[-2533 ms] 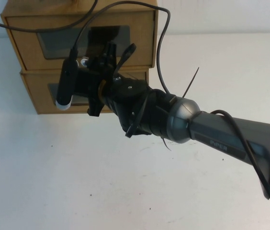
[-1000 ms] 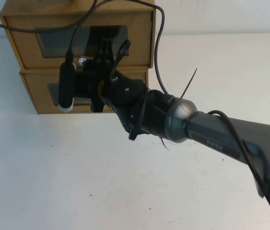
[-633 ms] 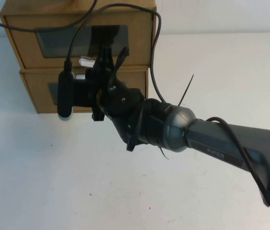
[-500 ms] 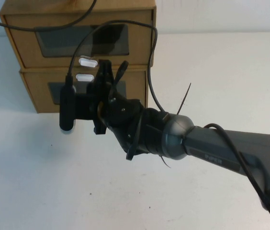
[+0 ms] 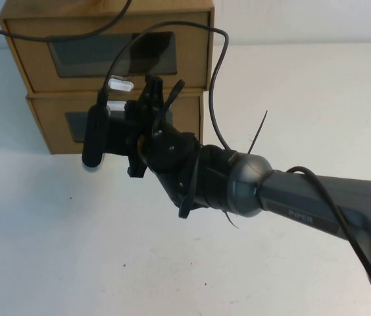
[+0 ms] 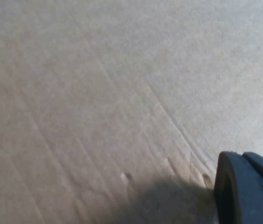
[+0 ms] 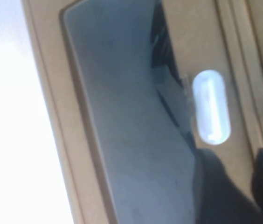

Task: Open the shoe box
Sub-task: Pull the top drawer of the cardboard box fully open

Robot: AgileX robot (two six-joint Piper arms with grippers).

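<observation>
Two jaws, right end effector [image 5: 162, 92]: parted, with cardboard showing between them and nothing held; poised at the near face of the stacked boxes.
Left end effector [image 6: 248, 186]: out of the high view, close against plain cardboard; whether it is open or closed cannot be told.
Upper handle [image 5: 120, 85]: white oval pull, just left of the right end effector, free.
Lower handle [image 5: 114, 105]: partly hidden.
Upper shoe box [image 5: 192, 59]: rests on the lower shoe box [image 5: 185, 118], far left on the bench [image 5: 74, 250]; both fronts look shut.
Handling: probably light, stiff cardboard that dents easily; grip an oval pull, not the film window [image 5: 113, 52]; the stack may slide when pulled.
Change: the upper handle, earlier largely covered by the end effector, now shows whole; the boxes have not shifted.
</observation>
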